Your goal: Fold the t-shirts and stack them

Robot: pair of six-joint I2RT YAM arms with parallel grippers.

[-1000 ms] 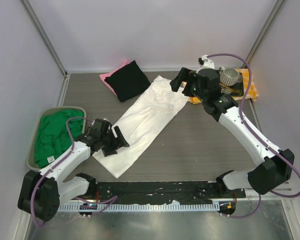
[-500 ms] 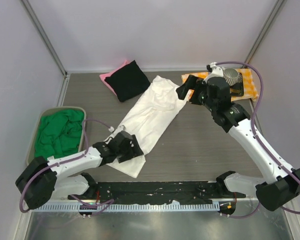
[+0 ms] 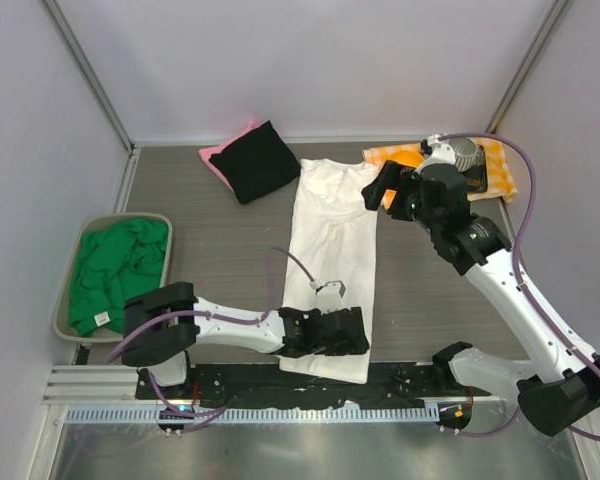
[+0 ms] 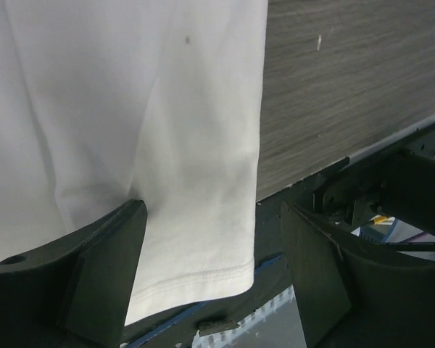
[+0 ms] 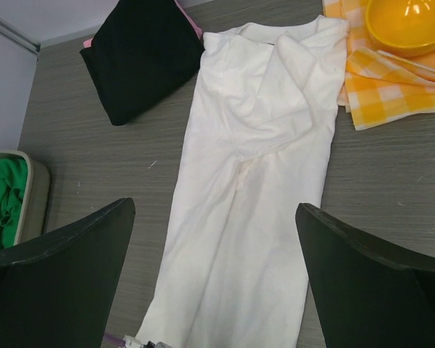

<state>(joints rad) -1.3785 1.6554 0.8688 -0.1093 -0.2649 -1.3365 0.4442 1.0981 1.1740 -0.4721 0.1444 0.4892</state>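
The white t-shirt (image 3: 332, 240) lay on the counter (image 3: 230, 250) as a long narrow strip, sleeves already turned in, collar end at the far side just beside the orange-and-white checked cloth (image 3: 495, 170), hem end reaching the near edge. No print showed on the side facing up. The left end effector (image 4: 212, 217) sat low over the hem's right corner with its fingers apart, one over the fabric and one beyond its side edge above bare counter, nothing pinched. The right end effector (image 5: 214, 206) hovered above the collar end, also spread wide and holding nothing.

The step in hand looked like pulling the strip straight before the crosswise fold, hem towards collar. To do the fold well, the left end effector probably needed to come down so that the hem's corner sat squarely between its fingers and all the layers were caught, since a grip on the top layer alone would peel the strip open. The lift should stay low and travel straight along the strip, so the side edges meet. The right end effector could pin the collar end, or take the other hem corner to keep the fold square.

The black t-shirt (image 3: 255, 160) lay folded on the pink one (image 3: 215, 158) at the far left, the likely stack; the green one (image 3: 120, 265) sat crumpled in the bin (image 3: 64, 300)
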